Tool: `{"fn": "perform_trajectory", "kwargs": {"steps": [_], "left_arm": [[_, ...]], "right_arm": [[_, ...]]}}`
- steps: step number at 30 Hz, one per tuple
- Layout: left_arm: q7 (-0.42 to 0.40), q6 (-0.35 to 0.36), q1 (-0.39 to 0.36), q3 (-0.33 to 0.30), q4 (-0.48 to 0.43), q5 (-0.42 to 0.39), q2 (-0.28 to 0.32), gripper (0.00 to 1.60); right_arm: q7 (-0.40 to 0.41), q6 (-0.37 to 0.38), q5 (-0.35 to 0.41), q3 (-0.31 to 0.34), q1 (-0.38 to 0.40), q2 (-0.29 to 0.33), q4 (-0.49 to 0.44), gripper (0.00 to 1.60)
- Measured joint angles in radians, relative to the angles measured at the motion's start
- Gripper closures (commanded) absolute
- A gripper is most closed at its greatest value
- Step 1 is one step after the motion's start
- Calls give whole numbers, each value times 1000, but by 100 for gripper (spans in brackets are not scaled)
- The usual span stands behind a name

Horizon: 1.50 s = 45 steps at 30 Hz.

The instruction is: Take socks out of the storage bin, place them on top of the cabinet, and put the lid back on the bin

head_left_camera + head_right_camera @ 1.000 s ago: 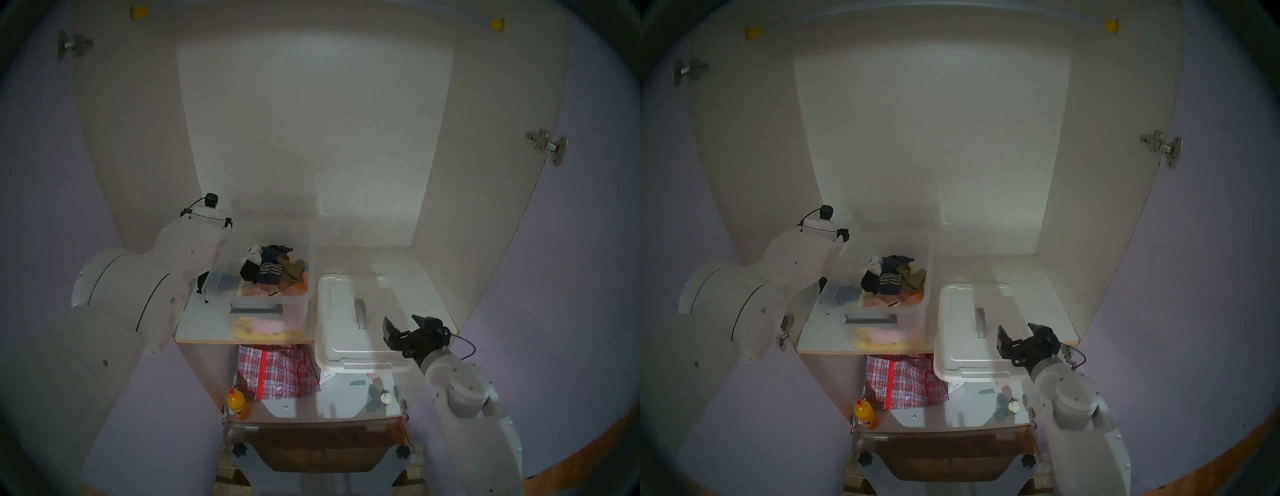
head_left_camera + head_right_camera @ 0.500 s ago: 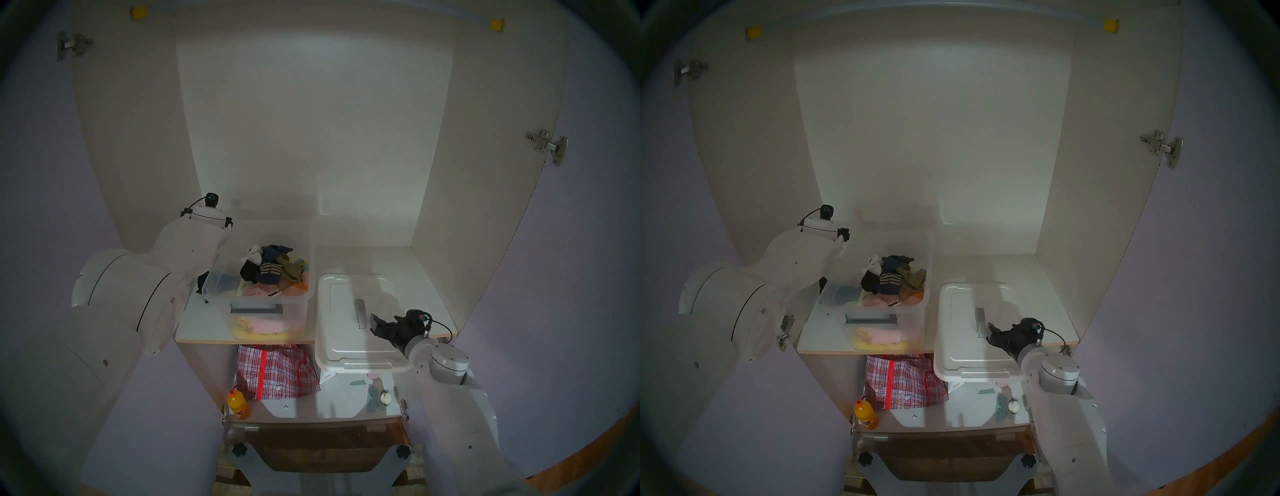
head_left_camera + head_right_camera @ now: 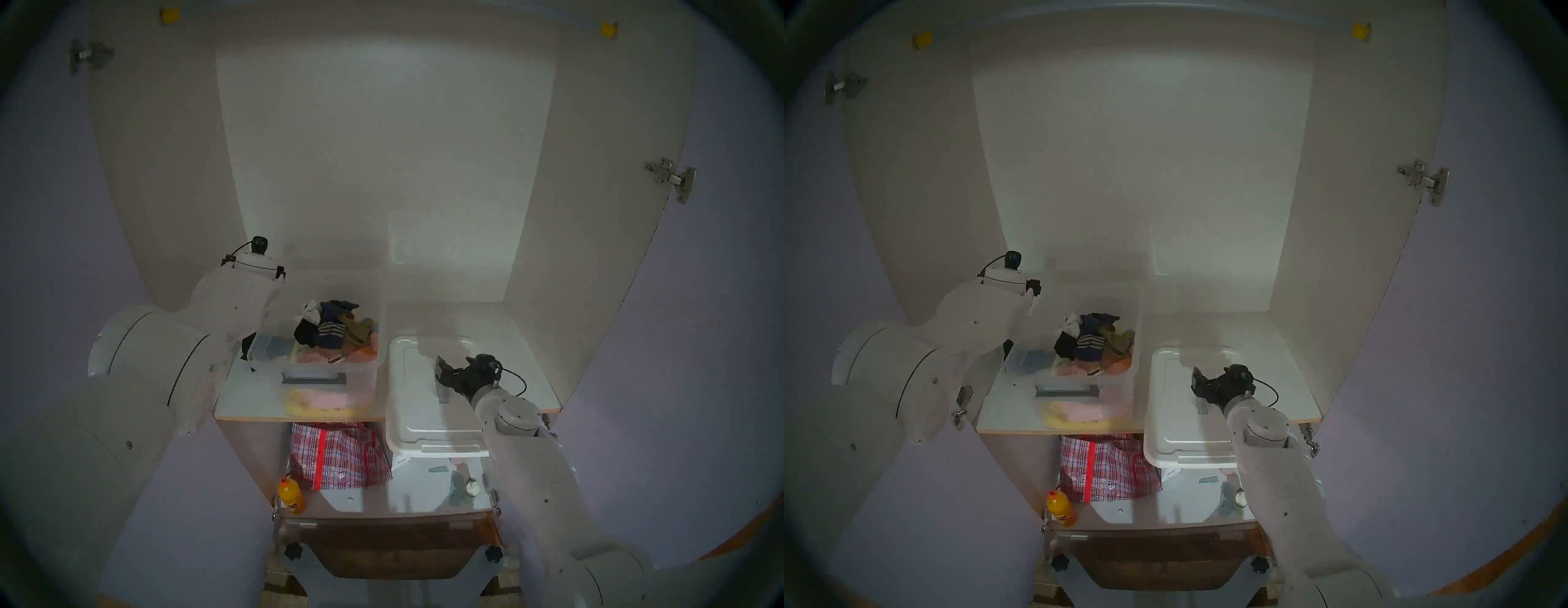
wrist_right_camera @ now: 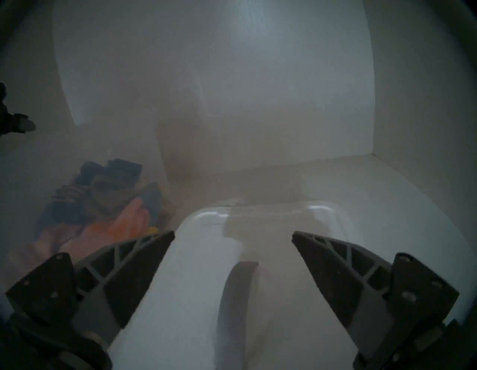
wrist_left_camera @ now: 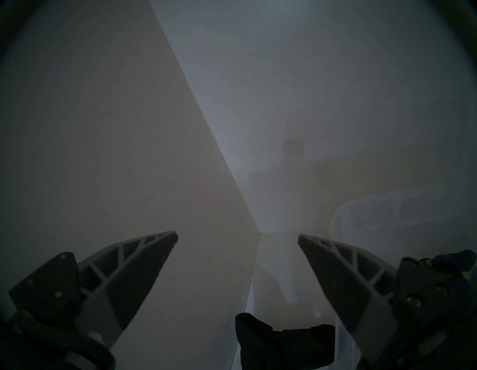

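The socks (image 3: 333,327), a jumble of black, white, olive and striped navy, lie in the clear storage bin (image 3: 360,368) on the cabinet's (image 3: 382,170) upper shelf. In the right wrist view the socks (image 4: 103,186) show at the left. The white lid (image 3: 413,420) lies flat beside the bin on its right. My right gripper (image 3: 441,370) hovers open over the lid's dark grey handle (image 4: 236,297), one finger on each side of it. My left gripper (image 5: 237,235) is open and empty, facing the cabinet's back left corner beside the bin's wall (image 5: 361,214). A dark cloth-like thing (image 5: 284,343) lies below it.
Pink and yellow cloths (image 3: 326,401) fill the bin's bottom. A red plaid bag (image 3: 339,458), an orange bottle (image 3: 292,496) and small items (image 3: 466,486) sit on the lower shelf. The lid's front end overhangs the shelf edge (image 3: 297,418). Lilac doors stand open on both sides.
My right gripper has moved from the lid's front right corner inward and back to above the handle, turning at the wrist. The left arm, bin and socks have not moved.
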Motion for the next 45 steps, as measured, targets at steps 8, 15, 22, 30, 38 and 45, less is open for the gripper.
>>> {"fn": "perform_trajectory", "kwargs": {"steps": [8,15,22,30,38,45], "left_arm": [[0,0,0,0,0,0,0,0],[0,0,0,0,0,0,0,0],[0,-1,0,0,0,0,0,0],[0,-1,0,0,0,0,0,0],[0,-1,0,0,0,0,-1,0],[1,0,0,0,1,0,-1,0]], "right_arm": [[30,48,17,2,119,3,196,0],[68,56,27,1,237,-3,392,0],[76,-72,23,-13,298,-11,573,105],[-112,-256,18,-5,292,-23,581,160],[-123,-277,19,8,265,-18,478,160],[-79,-286,31,17,256,-4,366,160]]}}
